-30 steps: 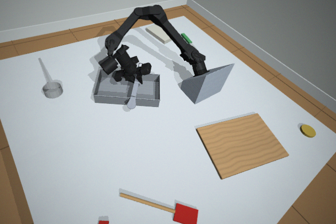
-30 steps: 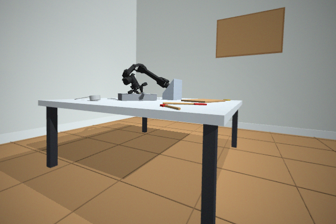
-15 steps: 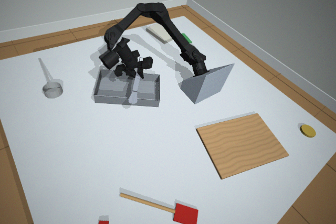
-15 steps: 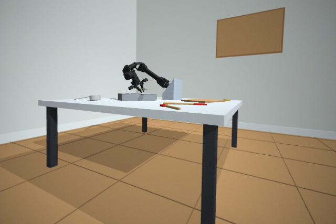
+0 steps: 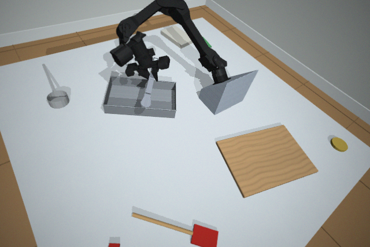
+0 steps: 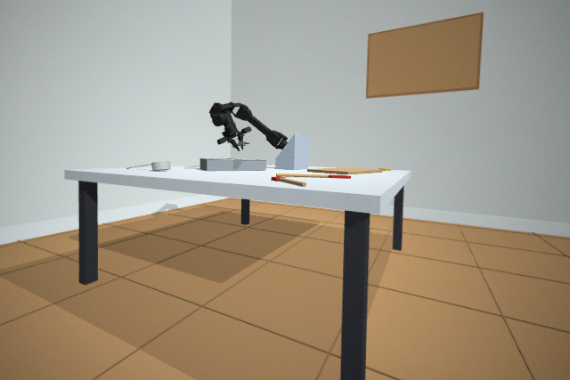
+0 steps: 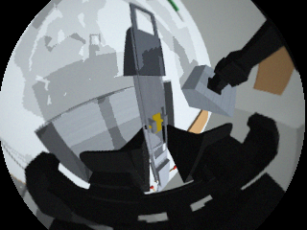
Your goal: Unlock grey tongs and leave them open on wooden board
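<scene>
Your gripper (image 5: 148, 72) is clamped on the grey tongs (image 5: 148, 92) near their hinge, holding them lifted above the roasting tin (image 5: 121, 109); the wooden board (image 5: 266, 159) lies at four o'clock, well apart.

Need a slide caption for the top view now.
Gripper shut on the grey tongs, lifted roughly level over the roasting tin.
</scene>
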